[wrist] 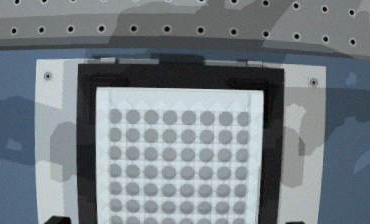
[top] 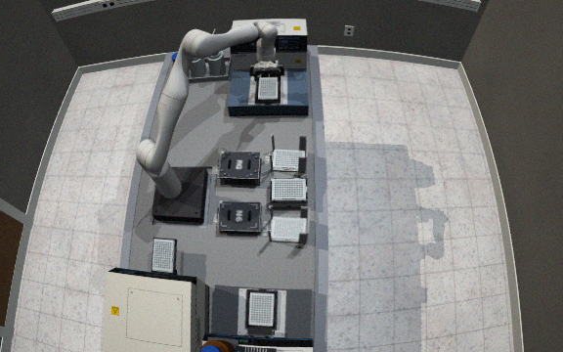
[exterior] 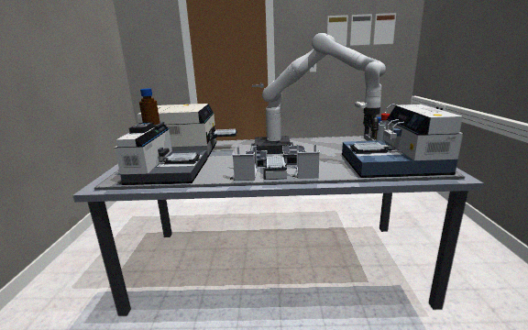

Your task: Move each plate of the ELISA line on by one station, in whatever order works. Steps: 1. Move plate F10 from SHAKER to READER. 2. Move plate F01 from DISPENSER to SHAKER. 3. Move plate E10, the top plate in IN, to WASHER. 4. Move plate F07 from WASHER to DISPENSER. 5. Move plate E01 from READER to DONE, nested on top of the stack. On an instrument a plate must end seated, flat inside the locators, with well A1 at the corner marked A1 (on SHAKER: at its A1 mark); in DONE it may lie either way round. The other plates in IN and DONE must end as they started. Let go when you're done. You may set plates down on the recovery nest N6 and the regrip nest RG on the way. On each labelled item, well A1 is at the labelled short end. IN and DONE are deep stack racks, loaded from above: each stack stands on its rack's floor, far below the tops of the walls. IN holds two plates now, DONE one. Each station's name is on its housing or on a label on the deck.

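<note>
At twelve o'clock on the grey counter (top: 198, 127), a white rectangular well plate (top: 268, 88) lies flat in a black frame on the blue-based instrument (top: 242, 105). Its long axis runs twelve to six in the top view, one short end toward the instrument's cream housing (top: 291, 29). Which end carries the label cannot be made out. The white arm's gripper (top: 267, 66) hangs over that twelve-o'clock short end with its jaws spread wide and nothing between them. The wrist view looks straight down on the plate (wrist: 178, 155), with dark fingertips in the lower corners, outside the plate's long sides.
</note>
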Controlling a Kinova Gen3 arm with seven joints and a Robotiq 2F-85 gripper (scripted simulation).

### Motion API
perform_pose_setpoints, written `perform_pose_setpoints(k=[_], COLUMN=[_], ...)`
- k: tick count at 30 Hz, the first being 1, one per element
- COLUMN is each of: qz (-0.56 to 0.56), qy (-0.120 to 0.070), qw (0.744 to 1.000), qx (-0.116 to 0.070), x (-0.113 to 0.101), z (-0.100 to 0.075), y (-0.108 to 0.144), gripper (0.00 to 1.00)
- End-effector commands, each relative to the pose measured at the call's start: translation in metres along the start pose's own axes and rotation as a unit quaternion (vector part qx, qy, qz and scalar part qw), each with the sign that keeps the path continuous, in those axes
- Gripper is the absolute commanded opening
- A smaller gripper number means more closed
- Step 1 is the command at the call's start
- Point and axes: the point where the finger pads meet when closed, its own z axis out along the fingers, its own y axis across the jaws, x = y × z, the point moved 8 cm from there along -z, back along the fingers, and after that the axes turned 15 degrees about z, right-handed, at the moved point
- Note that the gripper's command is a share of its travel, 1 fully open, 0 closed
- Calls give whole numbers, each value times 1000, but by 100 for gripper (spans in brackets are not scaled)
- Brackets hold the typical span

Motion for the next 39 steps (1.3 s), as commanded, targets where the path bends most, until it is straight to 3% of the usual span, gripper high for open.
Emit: perform_pose_setpoints(k=[1,39], qz=[1,2], qy=[-1,-1], qw=[1000,1000], qx=[3,3], x=[-1,0], z=[-8,-52], y=[0,0], gripper=[100,100])
